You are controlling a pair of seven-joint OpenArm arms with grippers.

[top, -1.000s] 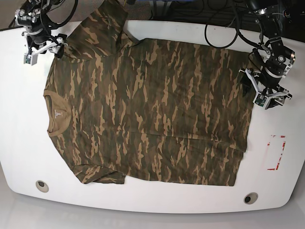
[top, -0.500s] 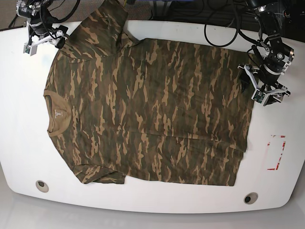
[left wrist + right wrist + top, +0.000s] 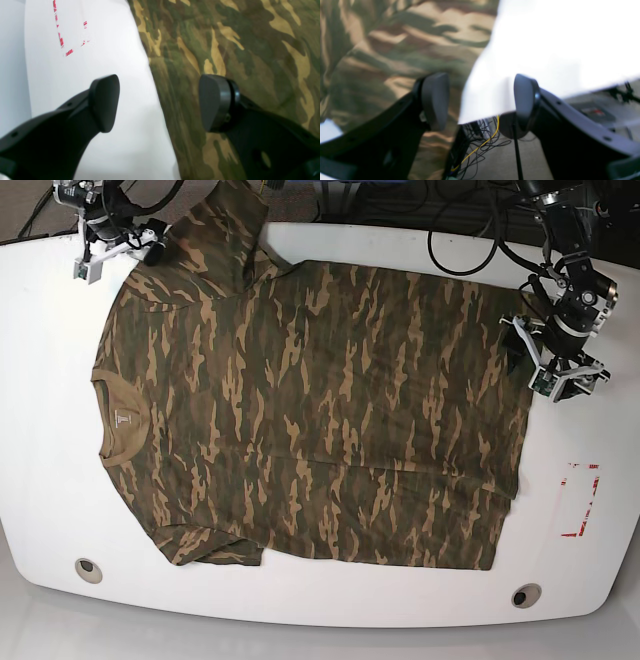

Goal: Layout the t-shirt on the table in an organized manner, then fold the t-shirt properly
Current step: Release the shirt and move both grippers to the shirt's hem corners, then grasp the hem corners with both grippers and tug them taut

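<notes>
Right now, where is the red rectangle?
In the base view, the red rectangle is on the table at the right, beside the shirt hem.

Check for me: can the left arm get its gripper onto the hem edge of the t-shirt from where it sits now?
Probably yes. The left gripper is open, one finger over bare table and the other over the t-shirt hem, with nothing between them and the cloth edge.
</notes>
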